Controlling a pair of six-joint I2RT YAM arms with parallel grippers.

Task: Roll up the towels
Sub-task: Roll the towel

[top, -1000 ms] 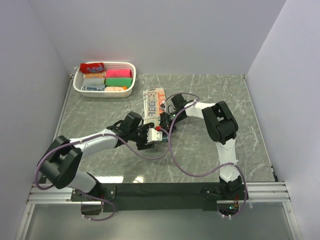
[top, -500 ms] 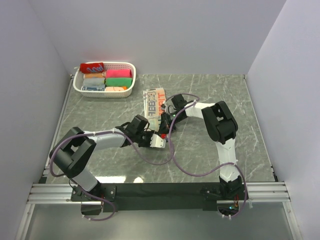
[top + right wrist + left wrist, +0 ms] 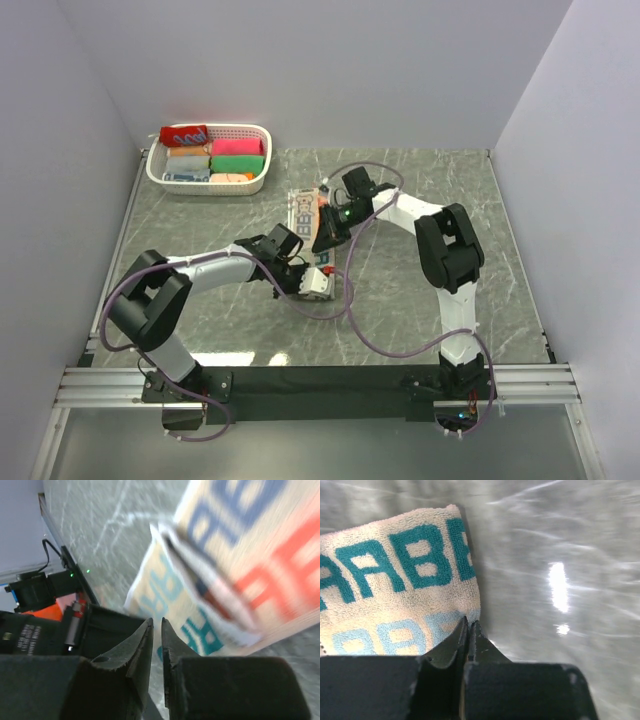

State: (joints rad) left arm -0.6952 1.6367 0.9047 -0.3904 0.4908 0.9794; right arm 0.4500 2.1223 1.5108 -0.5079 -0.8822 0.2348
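A cream towel [image 3: 303, 208] with teal and red letters lies flat mid-table. My left gripper [image 3: 305, 262] meets its near end. In the left wrist view the left gripper [image 3: 470, 622] is shut, with a corner of the towel [image 3: 395, 580] pinched at its tips. My right gripper [image 3: 323, 238] hangs over the towel's right side. In the right wrist view the right gripper [image 3: 156, 622] stands a narrow gap open just above the towel [image 3: 240, 555], with nothing clearly between its fingers. One fold of the towel stands raised and blurred there.
A white basket [image 3: 256, 181] at the far left holds several rolled towels [image 3: 236, 155]. A red roll [image 3: 184, 134] rests on its far rim. Purple cables [image 3: 345, 325] loop over the table between the arms. Walls close both sides and the back.
The left gripper has gone from open to shut at the towel's near corner. The right wrist has lifted and swung toward the far side over the towel.
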